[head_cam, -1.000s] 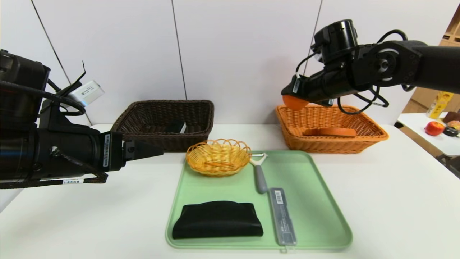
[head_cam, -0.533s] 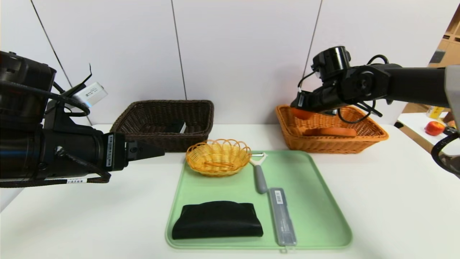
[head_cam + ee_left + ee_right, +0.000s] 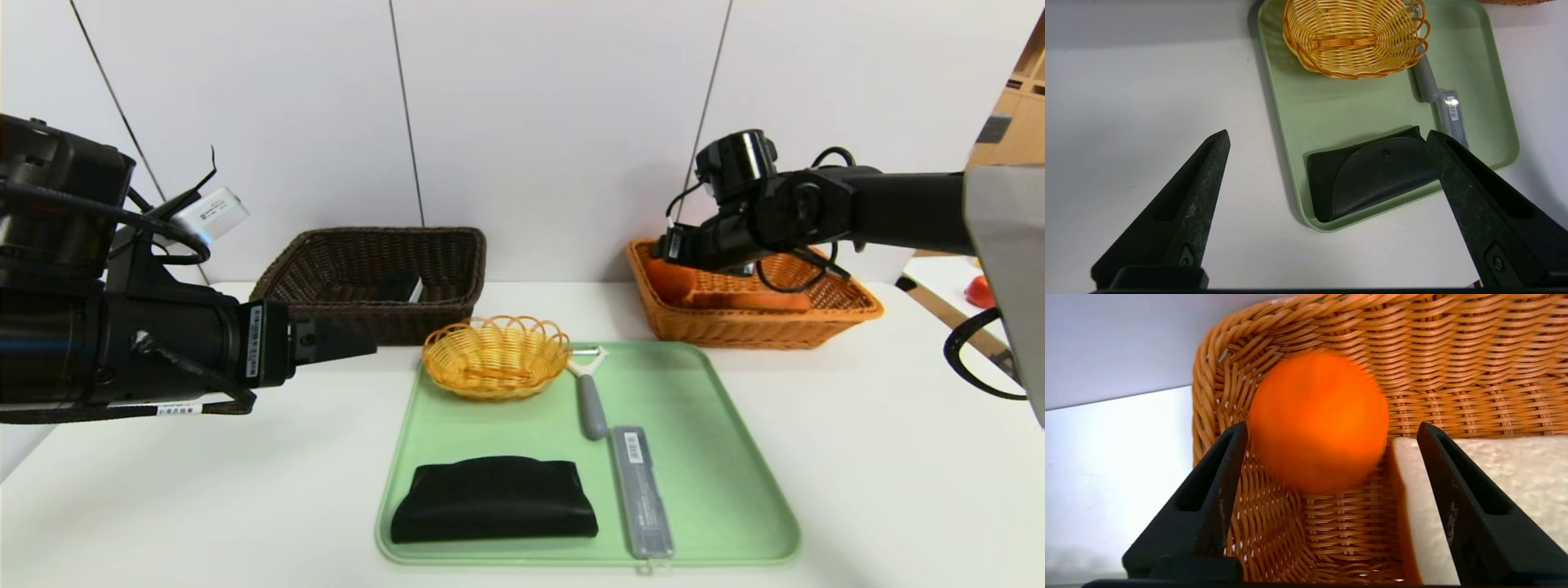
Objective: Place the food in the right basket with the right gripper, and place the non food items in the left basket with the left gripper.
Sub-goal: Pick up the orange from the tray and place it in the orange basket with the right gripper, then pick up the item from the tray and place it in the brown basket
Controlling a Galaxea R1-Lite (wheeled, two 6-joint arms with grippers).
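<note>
White counter (image 3: 898,457), pale panelled wall behind. Right gripper (image 3: 1331,437) hangs inside the right basket (image 3: 849,314) at its far-left corner, jaws parted; the orange (image 3: 1318,420) sits free between them, just beside the bread slice (image 3: 1502,486). Release looks done: best to lift straight up, jaws wide, clear of the rim. Left gripper (image 3: 1327,139) hovers with jaws spread beside the green tray (image 3: 718,425), black pouch (image 3: 494,498) below it.

Orange (image 3: 671,278) and bread slice (image 3: 755,300) in right basket (image 3: 849,314); pouch (image 3: 494,499) on tray (image 3: 710,457).
</note>
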